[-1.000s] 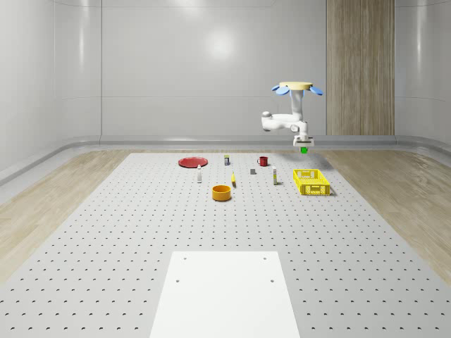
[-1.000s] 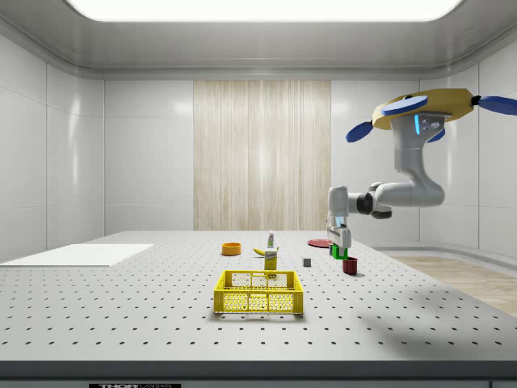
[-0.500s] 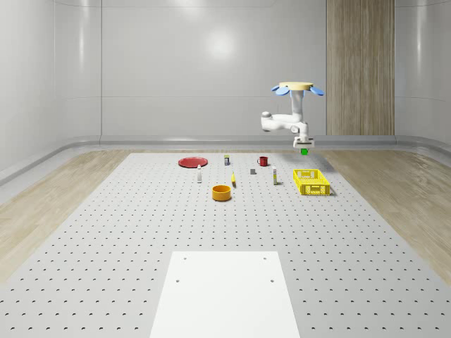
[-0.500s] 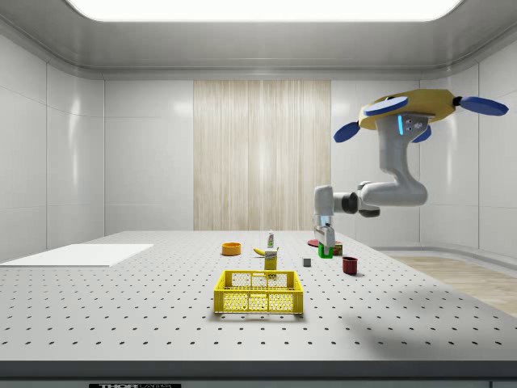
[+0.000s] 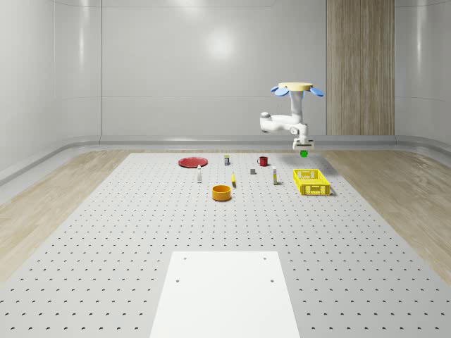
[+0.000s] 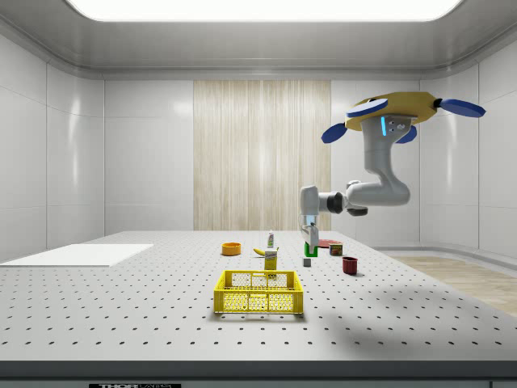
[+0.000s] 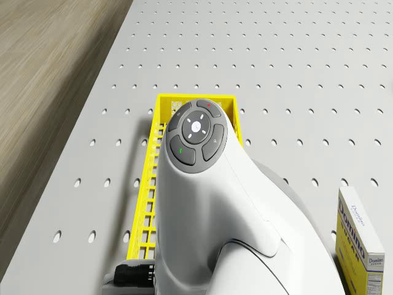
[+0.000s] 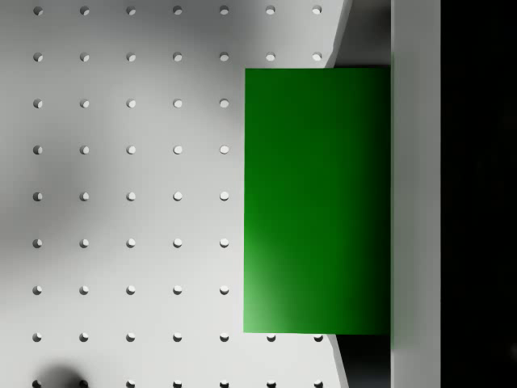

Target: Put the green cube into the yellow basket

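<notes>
The green cube (image 6: 309, 250) hangs in the air, pinched between the fingers of the gripper (image 6: 309, 248), well above the perforated table (image 5: 141, 232). In the wrist view the green cube (image 8: 317, 200) lies flat against a finger (image 8: 415, 194), with bare perforated table beyond it.

In the whole-scene view the cube (image 5: 304, 153) sits above the far end of the yellow basket (image 5: 311, 182), with open air between them. In the side view the yellow basket (image 6: 258, 292) stands nearer the camera and to the left of the gripper. The drone (image 5: 297, 88) hovers high over the table, near the basket's far end; its arm (image 6: 373, 178) bends down and sideways to the gripper. In the drone view the arm (image 7: 215, 203) covers much of the basket (image 7: 150, 184), whose long edge runs close beside the table's edge and the wooden floor (image 7: 43, 92).

Near the basket's other side stand a small white box (image 7: 359, 236), a grey block (image 5: 252, 171) and a red cup (image 5: 263, 161). Farther off are an orange bowl (image 5: 222, 192) and a red plate (image 5: 192, 162). The table's near half holds only a white sheet (image 5: 225, 292).
</notes>
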### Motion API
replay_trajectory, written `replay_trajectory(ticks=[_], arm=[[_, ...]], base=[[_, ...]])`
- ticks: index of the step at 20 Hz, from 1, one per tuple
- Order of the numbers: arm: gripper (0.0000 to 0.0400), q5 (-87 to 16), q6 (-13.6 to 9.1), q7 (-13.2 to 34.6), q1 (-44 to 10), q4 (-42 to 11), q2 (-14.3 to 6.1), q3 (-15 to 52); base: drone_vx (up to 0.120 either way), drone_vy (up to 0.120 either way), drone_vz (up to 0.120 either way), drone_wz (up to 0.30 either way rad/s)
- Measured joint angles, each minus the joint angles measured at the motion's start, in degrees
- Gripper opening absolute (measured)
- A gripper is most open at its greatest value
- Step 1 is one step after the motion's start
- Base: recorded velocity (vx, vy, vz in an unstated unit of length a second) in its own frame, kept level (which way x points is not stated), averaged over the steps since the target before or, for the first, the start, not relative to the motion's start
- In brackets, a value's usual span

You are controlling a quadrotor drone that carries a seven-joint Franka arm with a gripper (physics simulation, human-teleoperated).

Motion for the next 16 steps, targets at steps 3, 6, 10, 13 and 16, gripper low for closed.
replay_trajectory(ticks=[3,6,10,13,16], arm=[[0.0250,0.10,0.24,0.03,-0.04,0.01,-0.25,0.03],[0.0250,0.20,0.46,0.06,-0.08,0.02,-0.49,0.07],[0.0250,0.31,0.74,0.10,-0.13,0.02,-0.79,0.11],[0.0250,0.40,0.93,0.12,-0.16,0.03,-1.00,0.14],[0.0250,0.47,1.12,0.15,-0.19,0.04,-1.19,0.16]], base=[[0.120,0.000,0.000,0.000],[0.120,0.000,0.000,0.000],[0.120,0.000,0.000,0.000],[0.120,0.000,0.000,0.000],[0.120,0.000,0.000,0.000]])
